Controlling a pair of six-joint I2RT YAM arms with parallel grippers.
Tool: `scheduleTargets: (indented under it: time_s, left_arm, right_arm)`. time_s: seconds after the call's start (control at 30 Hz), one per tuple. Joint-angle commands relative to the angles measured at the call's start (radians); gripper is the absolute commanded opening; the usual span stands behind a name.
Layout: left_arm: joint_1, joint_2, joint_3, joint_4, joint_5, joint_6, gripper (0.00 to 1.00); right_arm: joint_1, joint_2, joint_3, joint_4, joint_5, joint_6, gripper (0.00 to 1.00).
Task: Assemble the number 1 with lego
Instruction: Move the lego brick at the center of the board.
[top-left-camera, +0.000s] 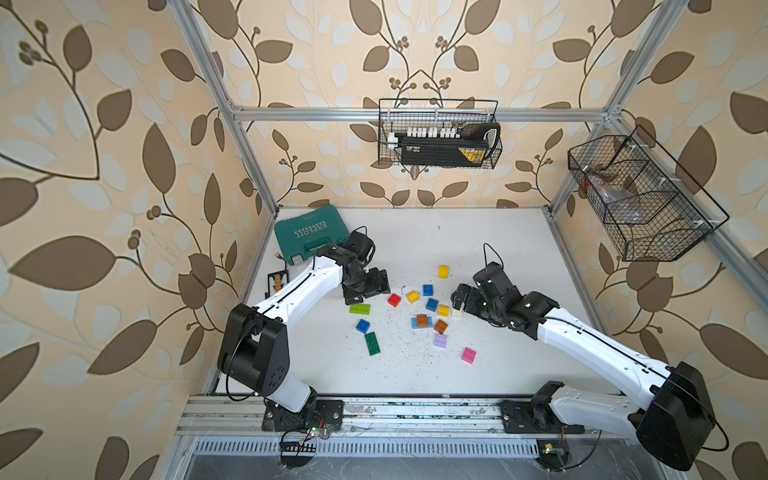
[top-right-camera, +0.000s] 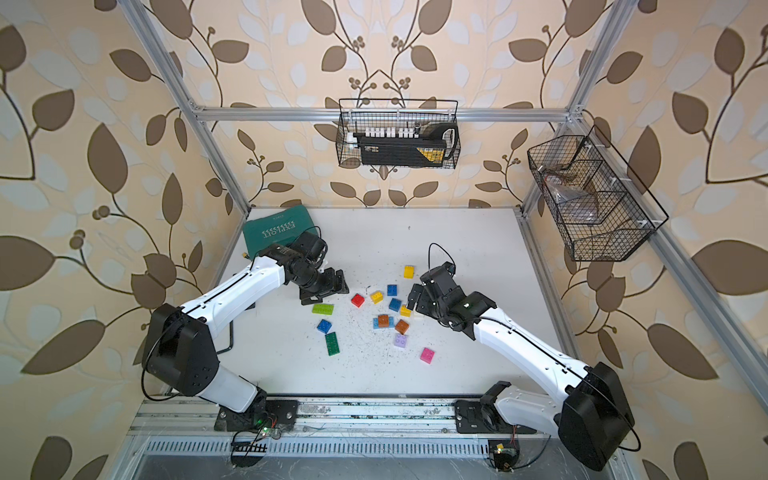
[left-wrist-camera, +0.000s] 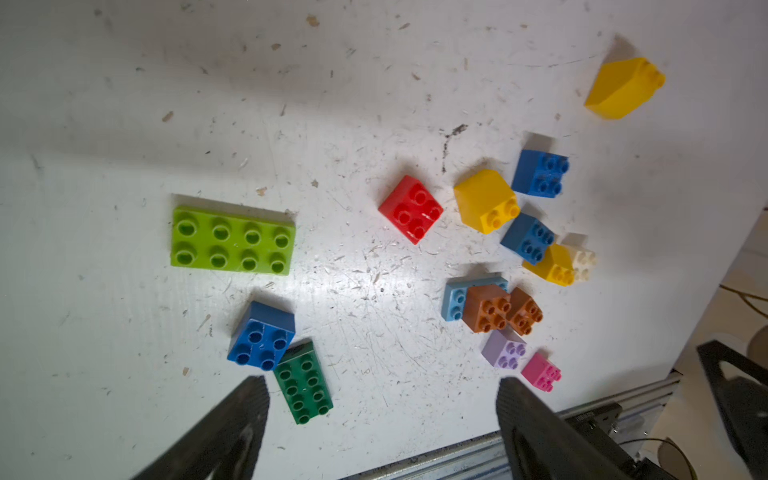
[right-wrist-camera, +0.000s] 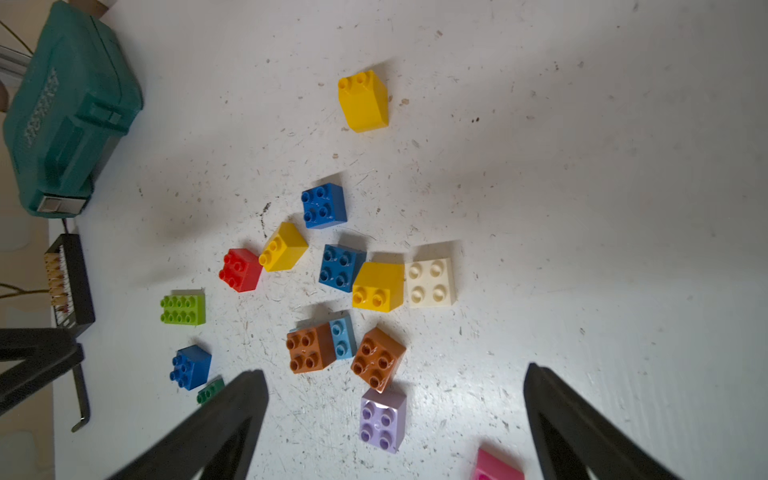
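Note:
The lego lies loose on the white table (top-left-camera: 498, 257) between my two arms. To the left are a lime oblong brick (top-left-camera: 360, 308), a blue square (top-left-camera: 363, 326) and a dark green oblong (top-left-camera: 372, 343). The middle cluster holds a red brick (top-left-camera: 394, 300), yellow, blue and white squares, a brown brick (top-left-camera: 422, 320) sitting on a light blue one, and a second brown brick (right-wrist-camera: 378, 359). A lilac brick (right-wrist-camera: 382, 419) and a pink brick (top-left-camera: 468, 355) lie nearer the front. One yellow brick (top-left-camera: 444, 271) sits apart at the back. My left gripper (top-left-camera: 368, 291) (left-wrist-camera: 382, 382) hovers open just behind the lime brick. My right gripper (top-left-camera: 463, 297) (right-wrist-camera: 395, 372) hovers open beside the white brick (top-left-camera: 456, 312). Neither holds anything.
A teal tool case (top-left-camera: 309, 237) lies at the back left corner. A small black rack (top-left-camera: 277, 282) sits at the table's left edge. Wire baskets hang on the back frame (top-left-camera: 438, 133) and the right frame (top-left-camera: 636, 199). A metal rail (top-left-camera: 415, 411) runs along the front.

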Motion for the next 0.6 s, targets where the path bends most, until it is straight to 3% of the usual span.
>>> scheduleTargets:
  time_s: [0.0, 0.23, 0.57]
  left_arm:
    - [0.001, -0.022, -0.048, -0.038, -0.068, -0.026, 0.91]
    - [0.0, -0.026, -0.191, 0.043, -0.024, -0.046, 0.95]
    - [0.001, 0.026, -0.256, 0.063, -0.039, -0.025, 0.96]
  right_arm:
    - [-0.003, 0.015, 0.002, 0.054, -0.052, -0.03, 0.99]
    - [-0.005, -0.006, -0.027, 0.102, -0.083, -0.03, 0.99]
    - [-0.013, -0.016, -0.046, 0.125, -0.106, -0.03, 0.99]
